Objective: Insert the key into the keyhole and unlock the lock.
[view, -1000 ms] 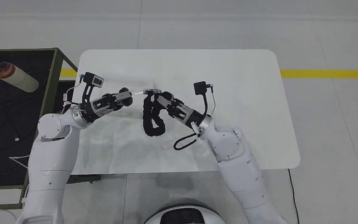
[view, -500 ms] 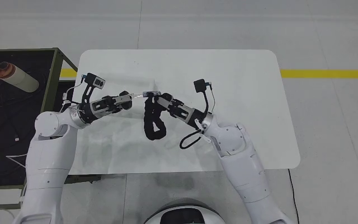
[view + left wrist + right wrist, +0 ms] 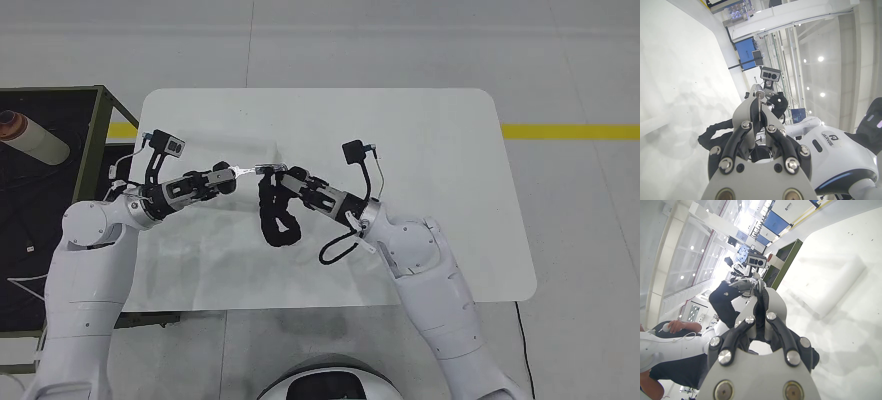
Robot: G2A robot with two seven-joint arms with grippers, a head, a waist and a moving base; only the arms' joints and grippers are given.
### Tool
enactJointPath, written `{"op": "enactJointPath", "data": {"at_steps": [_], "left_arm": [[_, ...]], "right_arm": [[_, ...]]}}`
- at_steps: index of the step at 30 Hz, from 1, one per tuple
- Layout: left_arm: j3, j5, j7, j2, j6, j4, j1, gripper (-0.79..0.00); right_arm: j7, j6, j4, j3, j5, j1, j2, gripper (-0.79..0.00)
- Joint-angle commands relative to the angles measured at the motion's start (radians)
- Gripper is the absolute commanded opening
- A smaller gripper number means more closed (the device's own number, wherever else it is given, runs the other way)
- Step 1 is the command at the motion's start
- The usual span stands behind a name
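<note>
The key [image 3: 759,113] has its tip in the keyhole [image 3: 760,94] of the lock [image 3: 755,88], held above the white table [image 3: 430,130] between the two arms. The left gripper [image 3: 758,103] is clamped on the key, the right gripper [image 3: 762,296] grips the lock's head, and the black cable [image 3: 277,220] hangs in a loop beneath them

counter [image 3: 430,180]: white, rounded corners, standing on grey floor
cart [image 3: 92,130]: green-framed, sitting just beside the counter's left edge
roll [image 3: 35,143]: pale, red-ended, lying in the cart
yellow line [image 3: 570,131]: running along the floor
</note>
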Motion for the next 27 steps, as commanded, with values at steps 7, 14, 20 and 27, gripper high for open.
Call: {"op": "enactJointPath", "data": {"at_steps": [7,14,20,27], "left_arm": [[0.000,0.005,0.008,0.000,-0.003,-0.015,0.023,-0.785],[-0.021,0.045,-0.008,0.008,-0.031,-0.115,0.091,-0.785],[-0.023,0.049,-0.008,0.011,-0.043,-0.122,0.095,-0.785],[-0.016,0.154,0.034,0.015,-0.107,-0.143,0.107,-0.785]], "right_arm": [[0.000,0.000,0.000,0.000,0.000,0.000,0.000,-0.785],[-0.010,0.033,-0.103,0.005,-0.136,-0.075,0.014,-0.785],[0.019,0.039,-0.137,0.002,-0.188,-0.083,0.024,-0.785],[-0.009,0.064,-0.172,-0.019,-0.283,-0.092,0.030,-0.785]]}}
